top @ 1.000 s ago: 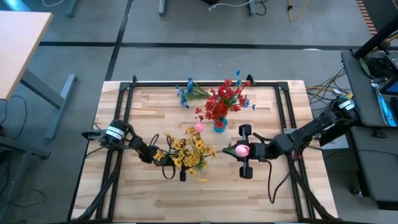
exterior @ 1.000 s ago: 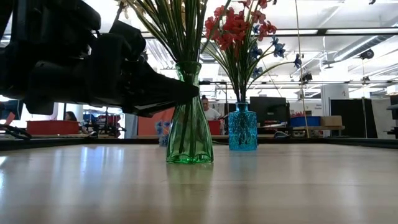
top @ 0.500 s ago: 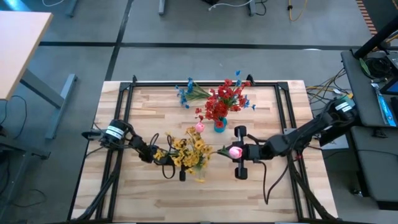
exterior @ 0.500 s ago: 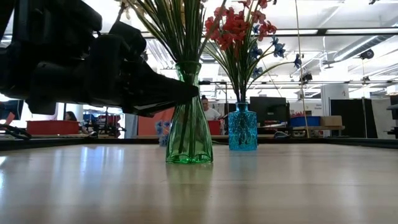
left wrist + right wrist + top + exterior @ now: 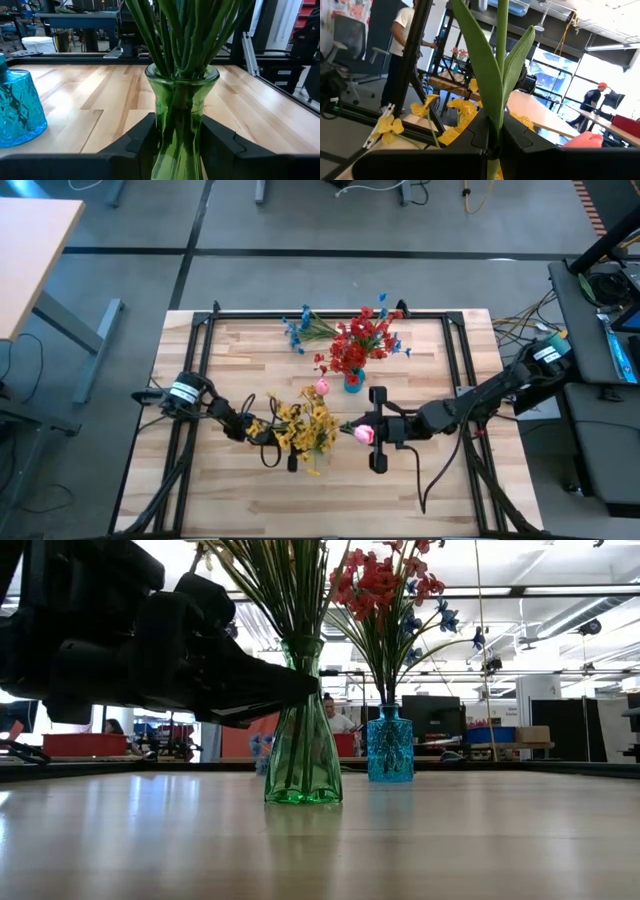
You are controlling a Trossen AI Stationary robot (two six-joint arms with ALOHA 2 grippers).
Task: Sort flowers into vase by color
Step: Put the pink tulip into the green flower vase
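Observation:
A green glass vase (image 5: 303, 740) with yellow flowers (image 5: 303, 425) stands on the table's middle, its neck (image 5: 181, 95) between the fingers of my left gripper (image 5: 177, 142). Beyond it stands a blue vase (image 5: 390, 745) of red flowers (image 5: 358, 340), with a few blue blooms among them. My right gripper (image 5: 362, 432) hovers just right of the yellow blooms, shut on a pink flower (image 5: 361, 434) with a green stem and long leaves (image 5: 485, 75). It does not show in the low view. My left gripper clasps the green vase's narrow waist below its rim (image 5: 177, 130), one finger (image 5: 142, 142) on each side. The fingers come level from the table's left. The vase stands upright with its base on the table (image 5: 303, 797). My right gripper pinches the pink flower's green stem (image 5: 493, 142) between its two fingers, just below the leaves. The fingers reach in from the table's right, slightly raised, and lie across the stem. The flower is lifted clear, roughly upright, its pink bud above the fingers.
Blue sprigs (image 5: 298, 330) lie on the table near its far edge. Another pink bud (image 5: 322, 387) shows beside the blue vase. A black frame (image 5: 330, 315) borders the table's far and side edges. Bare wood lies along the near edge (image 5: 330, 500).
My right gripper has carried the pink flower toward the table's left and slightly nearer, up to the yellow blooms of the green vase. It stays shut on the stem.

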